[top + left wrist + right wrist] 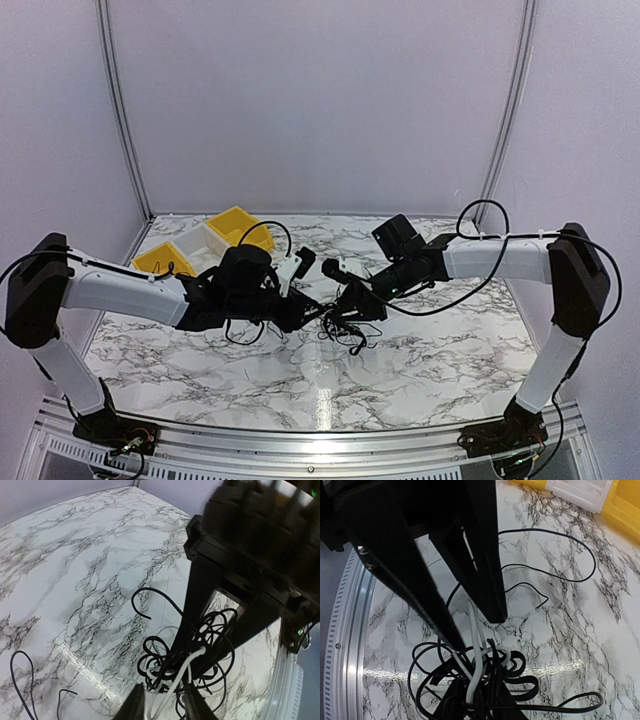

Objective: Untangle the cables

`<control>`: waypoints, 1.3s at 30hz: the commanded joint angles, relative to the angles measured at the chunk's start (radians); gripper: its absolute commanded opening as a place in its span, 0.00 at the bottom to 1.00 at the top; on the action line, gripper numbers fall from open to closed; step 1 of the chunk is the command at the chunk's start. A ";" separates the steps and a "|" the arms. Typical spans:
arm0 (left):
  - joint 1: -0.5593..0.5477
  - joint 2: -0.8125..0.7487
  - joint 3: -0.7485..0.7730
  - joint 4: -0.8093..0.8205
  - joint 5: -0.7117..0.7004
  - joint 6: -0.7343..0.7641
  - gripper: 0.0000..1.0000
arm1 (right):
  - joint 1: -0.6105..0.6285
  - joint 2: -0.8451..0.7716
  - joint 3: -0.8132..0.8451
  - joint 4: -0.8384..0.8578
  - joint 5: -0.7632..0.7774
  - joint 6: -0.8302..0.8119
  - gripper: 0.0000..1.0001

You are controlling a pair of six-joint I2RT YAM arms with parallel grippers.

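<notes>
The cables (340,328) form a small clump of thin black loops with a white strand in it, at the middle of the marble table. Both grippers meet at it. My left gripper (308,310) comes from the left. In the left wrist view (165,707) its jaws stand apart, with the white strand (175,685) running loosely between them. My right gripper (345,300) comes from the right. In the right wrist view (479,705) its jaws close on a bundle of the clump (520,680). Each wrist view shows the other gripper's black fingers (192,605) (480,555) reaching into the clump.
Two yellow bins (240,225) (163,260) and a white bin (200,245) stand at the back left. A loose black wire (570,555) lies on the marble near the bins. Another loose wire (22,680) lies to the left. The metal front rail (320,435) bounds the table.
</notes>
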State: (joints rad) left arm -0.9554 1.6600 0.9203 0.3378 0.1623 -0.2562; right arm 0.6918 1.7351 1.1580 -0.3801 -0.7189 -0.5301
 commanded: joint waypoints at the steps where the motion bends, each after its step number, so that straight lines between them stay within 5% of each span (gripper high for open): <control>1: 0.009 0.037 0.051 0.058 0.014 0.013 0.16 | 0.008 -0.021 0.017 -0.014 -0.024 -0.015 0.22; 5: 0.012 0.025 0.040 0.074 -0.021 -0.005 0.00 | 0.003 -0.005 0.010 -0.006 -0.021 -0.001 0.37; 11: 0.012 -0.085 -0.076 0.178 -0.099 -0.075 0.00 | -0.019 0.113 0.035 -0.046 -0.077 0.042 0.52; 16: 0.011 -0.151 -0.168 0.261 -0.128 -0.143 0.00 | -0.010 0.185 0.054 -0.020 -0.132 0.093 0.52; 19: 0.010 -0.172 -0.202 0.293 -0.142 -0.175 0.00 | 0.004 0.178 0.054 0.016 -0.102 0.118 0.60; 27: 0.010 -0.169 -0.225 0.334 -0.156 -0.233 0.00 | 0.070 0.122 0.044 0.113 0.157 0.130 0.77; 29: 0.011 -0.159 -0.228 0.349 -0.154 -0.244 0.00 | 0.101 0.126 0.052 0.150 0.283 0.152 0.88; 32: 0.010 -0.150 -0.230 0.358 -0.152 -0.259 0.00 | 0.135 0.147 0.081 0.177 0.530 0.208 0.90; 39: 0.013 -0.157 -0.247 0.362 -0.156 -0.267 0.00 | 0.135 0.090 0.066 0.160 0.611 0.203 0.87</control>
State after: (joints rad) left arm -0.9440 1.5066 0.6918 0.6415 0.0078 -0.5140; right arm 0.8284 1.8805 1.2068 -0.2314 -0.2398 -0.3378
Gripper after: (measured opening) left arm 0.018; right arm 0.884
